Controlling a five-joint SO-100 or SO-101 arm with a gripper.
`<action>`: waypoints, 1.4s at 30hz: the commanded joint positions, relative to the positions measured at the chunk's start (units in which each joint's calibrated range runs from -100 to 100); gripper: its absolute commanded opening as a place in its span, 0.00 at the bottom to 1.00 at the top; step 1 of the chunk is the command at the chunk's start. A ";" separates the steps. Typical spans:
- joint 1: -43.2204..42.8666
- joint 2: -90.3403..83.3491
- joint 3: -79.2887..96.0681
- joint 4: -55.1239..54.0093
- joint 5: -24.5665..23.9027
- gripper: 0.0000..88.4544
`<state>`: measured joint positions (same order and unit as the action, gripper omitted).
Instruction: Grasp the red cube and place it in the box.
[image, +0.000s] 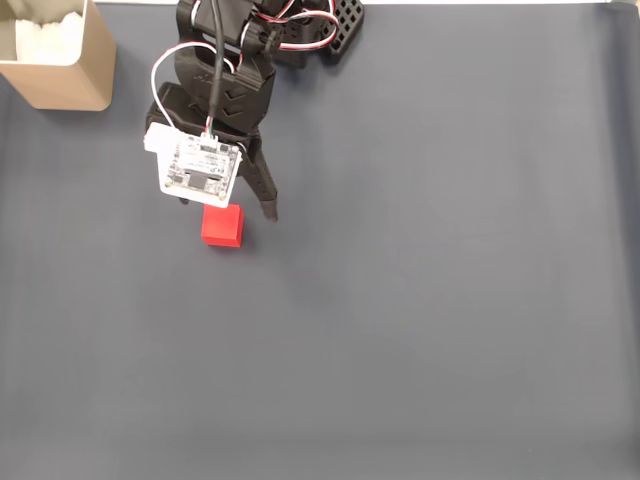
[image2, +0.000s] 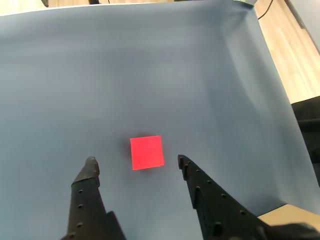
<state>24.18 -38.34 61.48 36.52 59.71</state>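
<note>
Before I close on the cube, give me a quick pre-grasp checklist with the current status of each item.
1. Gripper open wide enough for the cube: ok, the gap is wider than the cube in the wrist view.
2. Cube centred in the gap: ok, roughly; slightly nearer the right finger.
3. Fingers around the cube: not ok, the cube lies just past the fingertips.
4. Height above the mat: cannot tell.
5. Cube faces square to the fingers: ok, nearly; a slight tilt.
6. Box in place for the drop: ok, at the upper left of the fixed view.
</note>
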 joint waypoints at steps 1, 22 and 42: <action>-0.82 0.21 -0.81 -1.76 0.15 0.42; -1.46 3.68 1.47 -6.52 0.68 0.42; -2.24 6.80 1.47 -8.65 0.05 0.42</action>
<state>22.70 -31.65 64.29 28.80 60.00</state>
